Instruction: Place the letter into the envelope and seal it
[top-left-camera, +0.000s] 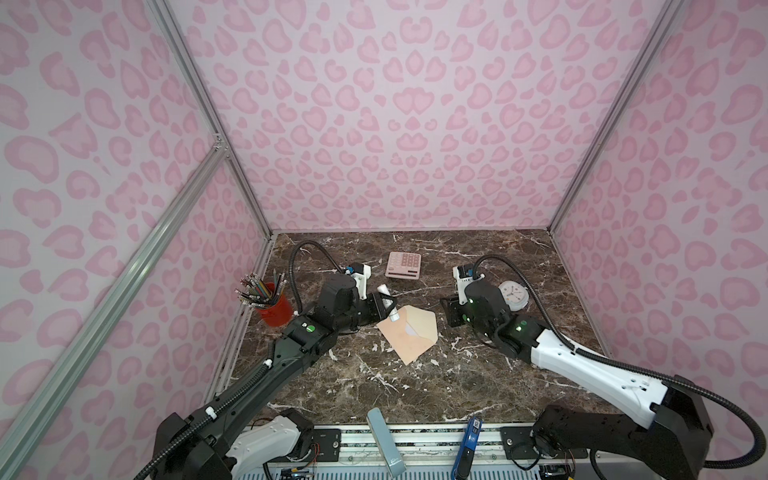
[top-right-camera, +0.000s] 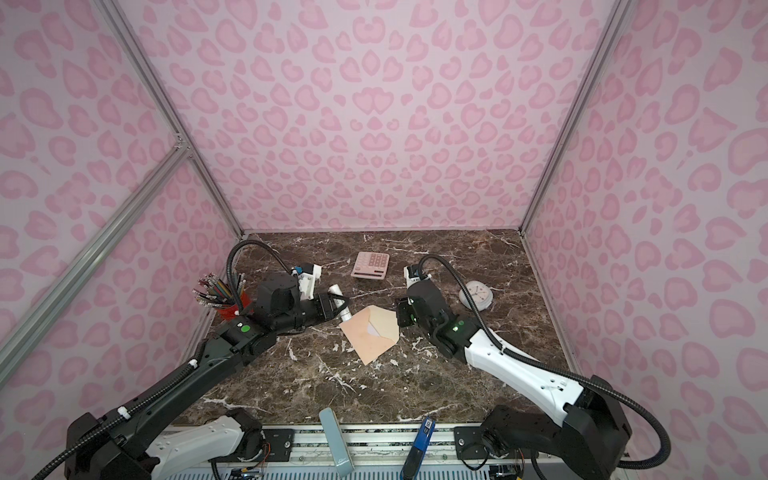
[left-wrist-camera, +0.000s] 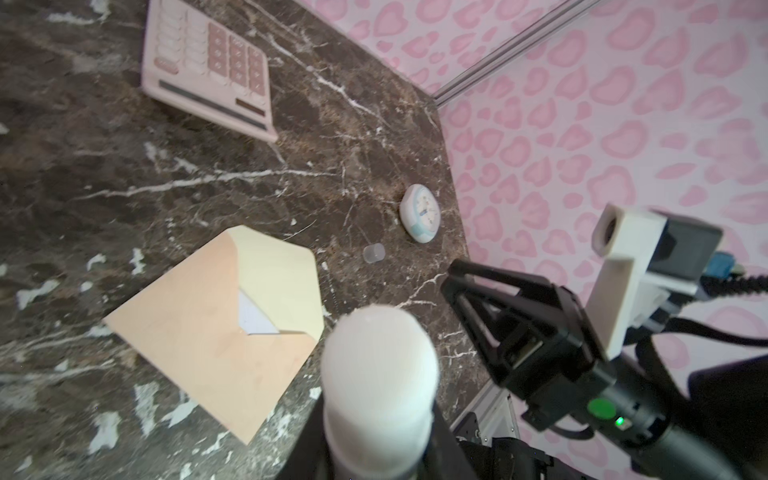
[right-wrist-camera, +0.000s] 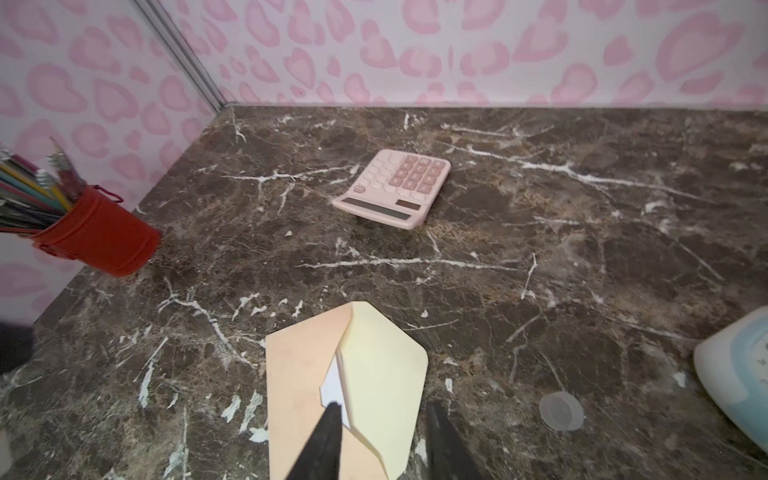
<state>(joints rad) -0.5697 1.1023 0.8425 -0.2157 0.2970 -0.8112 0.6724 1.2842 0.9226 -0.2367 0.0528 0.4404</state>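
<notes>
1. White glue stick (left-wrist-camera: 380, 374) clamped in left gripper (top-left-camera: 384, 303), bare tip aimed toward the envelope (top-left-camera: 409, 332). Likely held that way to dab glue for sealing.
2. High above the table, right of the flap (right-wrist-camera: 386, 365), at bottom centre of the right wrist view: right gripper (right-wrist-camera: 384, 440), jaws apart, nothing pinched. Probably there to pin or fold the flap.
3. The envelope lies flat on the table (top-left-camera: 457, 386), centre of both top views, between the two grippers. Flap is open, cream side up.
4. Inside it: letter (right-wrist-camera: 332, 386), only a white sliver showing at the mouth. Insertion looks done, sealing not yet.
5. Clear cap (right-wrist-camera: 561, 411) lies loose at lower right of the right wrist view, near the clock (right-wrist-camera: 739, 374). Off, I'd guess, to expose the glue.
6. View differences:
   - Both wrist views show the cap and the letter sliver clearly. In the top views I can't find the cap, and the letter is a speck.
   - Only the top views show both arms whole. They also show the pencil cup (top-left-camera: 276, 311) at left centre and the calculator (top-left-camera: 403, 264) above centre.
   - The left wrist view barely shows its own fingers; the stick fills the bottom centre.
</notes>
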